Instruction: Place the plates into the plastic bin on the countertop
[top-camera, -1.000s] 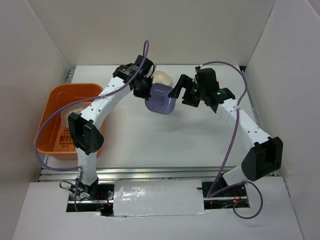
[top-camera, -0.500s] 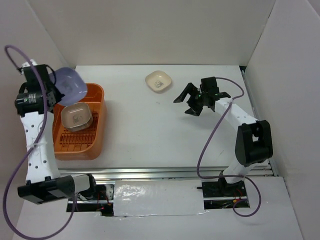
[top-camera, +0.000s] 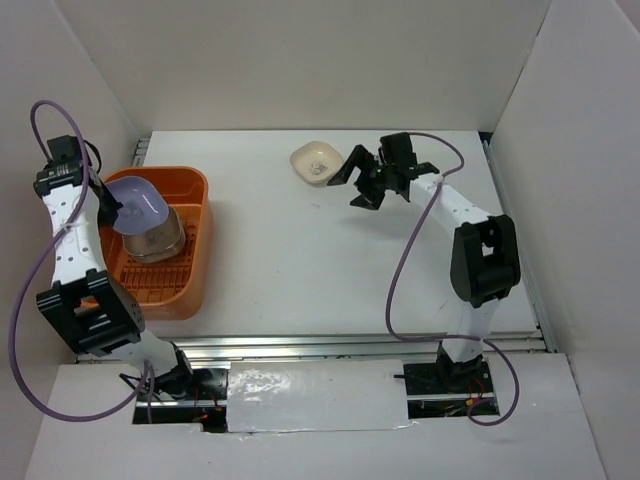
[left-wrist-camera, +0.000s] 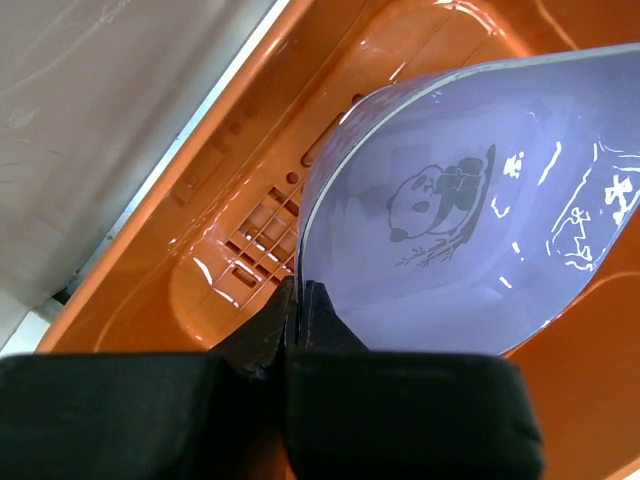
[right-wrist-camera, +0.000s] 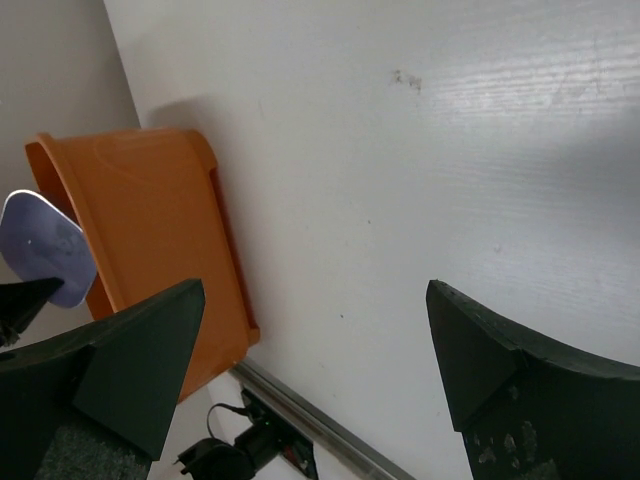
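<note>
Left hand (left-wrist-camera: 298, 302) holds lavender plate (left-wrist-camera: 470, 220) by its rim, tilted over bin (left-wrist-camera: 200, 250).

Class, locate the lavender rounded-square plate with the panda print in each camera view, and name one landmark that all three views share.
Top external: the lavender rounded-square plate is at the far left, held over the orange plastic bin.
Left wrist: it fills the upper right, its rim pinched by the left tool.
Right wrist: it is small, at the left edge, beside the bin.
Shared landmark: the orange plastic bin.
</note>
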